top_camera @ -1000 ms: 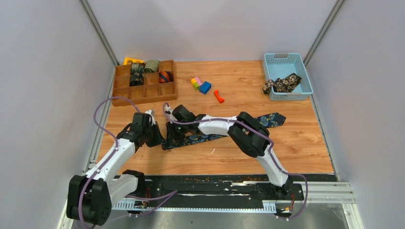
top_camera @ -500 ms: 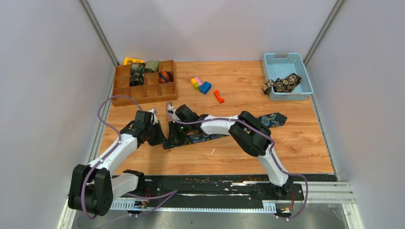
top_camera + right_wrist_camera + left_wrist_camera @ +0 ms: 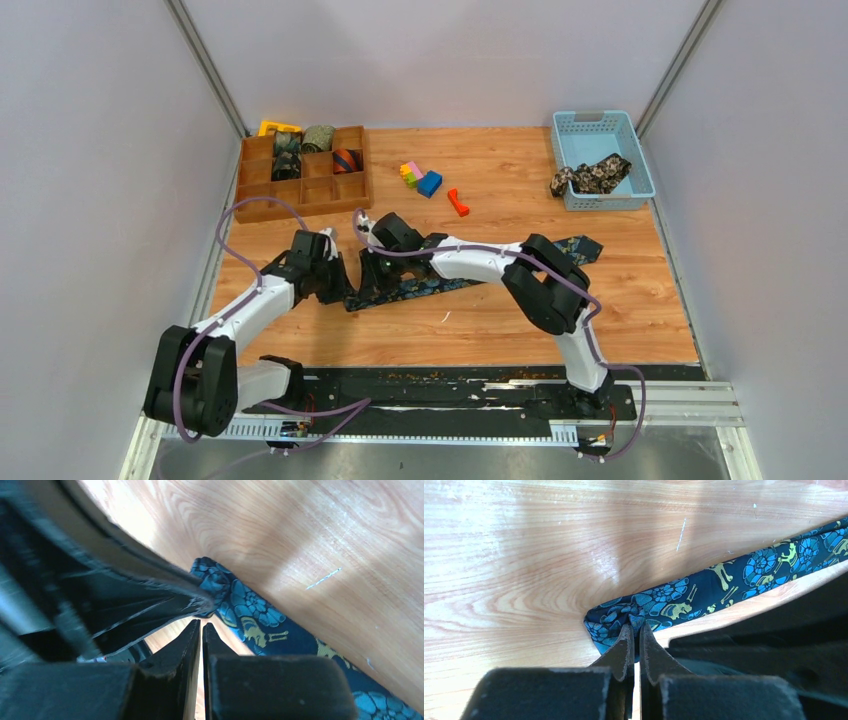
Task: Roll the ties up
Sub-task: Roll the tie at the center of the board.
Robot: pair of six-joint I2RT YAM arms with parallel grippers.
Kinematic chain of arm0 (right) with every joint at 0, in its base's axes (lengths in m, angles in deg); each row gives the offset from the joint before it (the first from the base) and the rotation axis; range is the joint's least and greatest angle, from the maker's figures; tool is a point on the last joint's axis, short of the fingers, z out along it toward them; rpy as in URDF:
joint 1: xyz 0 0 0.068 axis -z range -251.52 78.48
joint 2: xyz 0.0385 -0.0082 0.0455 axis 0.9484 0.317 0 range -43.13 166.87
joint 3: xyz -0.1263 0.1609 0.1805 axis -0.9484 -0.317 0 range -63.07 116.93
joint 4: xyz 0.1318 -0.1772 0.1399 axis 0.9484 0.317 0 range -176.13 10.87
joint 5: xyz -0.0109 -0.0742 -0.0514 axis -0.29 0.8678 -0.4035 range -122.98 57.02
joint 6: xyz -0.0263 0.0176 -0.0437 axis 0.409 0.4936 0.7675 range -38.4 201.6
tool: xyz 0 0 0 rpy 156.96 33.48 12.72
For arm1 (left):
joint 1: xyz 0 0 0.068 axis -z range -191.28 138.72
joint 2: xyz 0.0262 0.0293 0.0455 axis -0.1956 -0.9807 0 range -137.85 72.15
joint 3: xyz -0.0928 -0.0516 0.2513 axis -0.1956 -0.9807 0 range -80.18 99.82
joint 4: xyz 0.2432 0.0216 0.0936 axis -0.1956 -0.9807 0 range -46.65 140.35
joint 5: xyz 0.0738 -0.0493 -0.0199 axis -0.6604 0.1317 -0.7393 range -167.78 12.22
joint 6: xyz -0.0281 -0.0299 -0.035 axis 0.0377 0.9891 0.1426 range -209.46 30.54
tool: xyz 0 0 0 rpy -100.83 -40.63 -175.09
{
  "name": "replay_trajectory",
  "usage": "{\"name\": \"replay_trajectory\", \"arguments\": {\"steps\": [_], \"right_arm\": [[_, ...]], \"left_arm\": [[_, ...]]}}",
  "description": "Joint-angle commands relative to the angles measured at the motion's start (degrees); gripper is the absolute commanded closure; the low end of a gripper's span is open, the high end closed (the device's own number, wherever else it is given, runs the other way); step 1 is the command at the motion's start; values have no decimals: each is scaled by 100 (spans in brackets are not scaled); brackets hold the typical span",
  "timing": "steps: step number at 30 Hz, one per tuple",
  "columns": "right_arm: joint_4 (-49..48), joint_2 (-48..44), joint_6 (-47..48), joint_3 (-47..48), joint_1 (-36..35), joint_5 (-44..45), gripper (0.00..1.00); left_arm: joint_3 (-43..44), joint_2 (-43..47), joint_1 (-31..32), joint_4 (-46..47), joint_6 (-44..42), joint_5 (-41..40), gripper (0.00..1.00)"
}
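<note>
Lying flat on the table (image 3: 620, 320) just on the arm-ward side of the wooden tray (image 3: 257, 195), the navy paisley tie (image 3: 425, 290) is stretched out straight. Its bunched narrow end is nearest the tray and its broad pointed tip is well apart from it, presumably so that a coil can be started at the small end and run along the length. That end is clamped between the nearly closed fingers of the left gripper (image 3: 634, 629), by which the first turn is judged to be anchored. The right gripper (image 3: 201, 625) is held just beside it, slightly farther from the tray. Its fingers are pressed together with nothing seen between them, likely so that the fabric can be nudged over. Rolling is judged barely begun. Coiled ties (image 3: 318, 138) are kept in the tray's far compartments.
</note>
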Motion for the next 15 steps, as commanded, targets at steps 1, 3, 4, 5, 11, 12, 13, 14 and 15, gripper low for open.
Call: {"name": "replay_trajectory", "arguments": {"steps": [1,3,4,5,11,12,13,14,15], "right_arm": [[46,-610,252,-127,19,241,92],[41,-654,263,-219,45,266,92],[40,-664,270,-236,58,268,92],[35,-668,277,-254,59,268,92],[13,-653,257,-287,67,275,92],[5,-657,255,-290,73,276,91],[0,-653,257,-285,71,276,91],[4,-644,248,-279,77,283,91],[4,-651,248,-280,79,285,91]], "left_arm": [[117,-117,81,209,9,-70,98],[123,-141,106,253,19,-29,89],[124,-147,114,286,26,1,83],[127,-149,125,312,41,28,77],[108,-35,175,394,128,116,63],[96,-2,179,418,138,142,62],[75,49,180,438,153,162,62],[59,102,180,469,181,183,61],[33,159,180,502,192,200,61]]}}
